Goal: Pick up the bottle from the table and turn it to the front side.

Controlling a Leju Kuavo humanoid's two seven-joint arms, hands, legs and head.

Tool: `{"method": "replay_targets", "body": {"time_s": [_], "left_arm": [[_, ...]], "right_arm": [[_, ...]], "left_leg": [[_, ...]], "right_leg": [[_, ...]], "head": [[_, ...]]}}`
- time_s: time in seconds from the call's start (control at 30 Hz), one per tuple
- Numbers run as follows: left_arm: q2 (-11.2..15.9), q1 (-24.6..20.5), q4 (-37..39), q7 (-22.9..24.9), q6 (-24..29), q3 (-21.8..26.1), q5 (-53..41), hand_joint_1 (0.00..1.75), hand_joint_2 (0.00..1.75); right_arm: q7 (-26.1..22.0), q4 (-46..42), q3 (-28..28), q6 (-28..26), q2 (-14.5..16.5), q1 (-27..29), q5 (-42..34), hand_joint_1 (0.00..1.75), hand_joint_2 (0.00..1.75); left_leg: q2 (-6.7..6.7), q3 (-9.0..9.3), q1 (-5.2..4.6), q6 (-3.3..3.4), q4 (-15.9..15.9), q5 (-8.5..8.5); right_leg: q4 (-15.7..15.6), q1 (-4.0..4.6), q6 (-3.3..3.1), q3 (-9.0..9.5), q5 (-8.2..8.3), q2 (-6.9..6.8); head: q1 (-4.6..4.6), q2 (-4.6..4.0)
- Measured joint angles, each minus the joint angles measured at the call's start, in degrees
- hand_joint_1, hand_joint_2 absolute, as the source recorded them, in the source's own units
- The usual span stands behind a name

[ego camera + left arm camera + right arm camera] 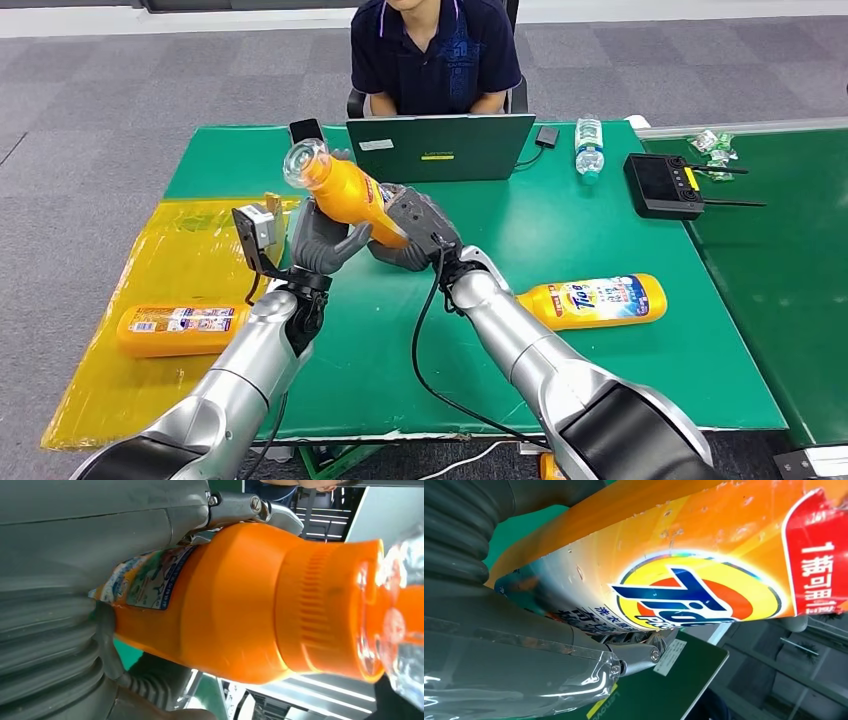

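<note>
Orange plastic detergent bottle (350, 193) lifted off desk (600, 240), gripped by my right hand (418, 228). Mid-turn, I judge; next, rotate label frontward.

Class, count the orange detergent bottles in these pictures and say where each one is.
3: one held bottle in the right hand; one on the yellow sheet; one on the green table.

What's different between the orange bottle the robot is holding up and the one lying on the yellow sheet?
The held bottle is lifted off the table, tilted, its clear cap pointing away from the robot, gripped by the right hand. The bottle on the yellow sheet lies flat on its side, untouched, showing a label of small print. Both are orange with printed labels.
</note>
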Motion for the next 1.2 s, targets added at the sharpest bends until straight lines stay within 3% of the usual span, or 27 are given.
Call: {"method": "replay_targets", "body": {"time_s": [0.57, 1.03, 1.17, 1.2], "left_arm": [[-0.37, -1.47, -1.35, 0.0, 0.11, 1.94, 0.01, 0.0, 1.75], [-0.72, -5.16, 2.9, 0.0, -0.39, 3.51, 1.2, 0.01, 1.75], [-0.83, -5.57, 3.91, 0.0, -0.73, 3.76, 1.33, 1.75, 1.75], [-0.85, -5.68, 4.14, 0.0, -0.89, 3.78, 1.34, 1.75, 1.75]], "right_arm": [[-0.08, 2.36, -1.01, 1.46, 2.32, -1.51, -0.99, 1.75, 1.75], [1.0, 3.71, -1.02, 1.74, 3.02, -1.59, -0.81, 1.75, 1.75], [1.31, 4.01, -1.03, 1.66, 3.07, -1.61, -0.81, 1.75, 1.75], [1.39, 4.11, -1.05, 1.63, 3.08, -1.63, -0.81, 1.75, 1.75]], "left_leg": [[0.0, 0.01, 0.0, 0.0, 0.0, 0.0], [0.01, 0.01, 0.0, 0.0, 0.0, 0.0], [0.01, 0.01, 0.0, 0.0, 0.0, 0.0], [0.01, 0.01, 0.0, 0.0, 0.0, 0.0]], "right_leg": [[0.0, 0.0, 0.0, -0.01, 0.0, 0.01], [0.0, 0.0, 0.0, -0.01, 0.0, 0.01], [0.0, 0.0, 0.0, -0.02, 0.0, 0.01], [0.0, 0.0, 0.0, -0.01, 0.0, 0.01]], "head": [[0.0, 0.0], [0.0, 0.0], [0.0, 0.0], [0.0, 0.0]]}}
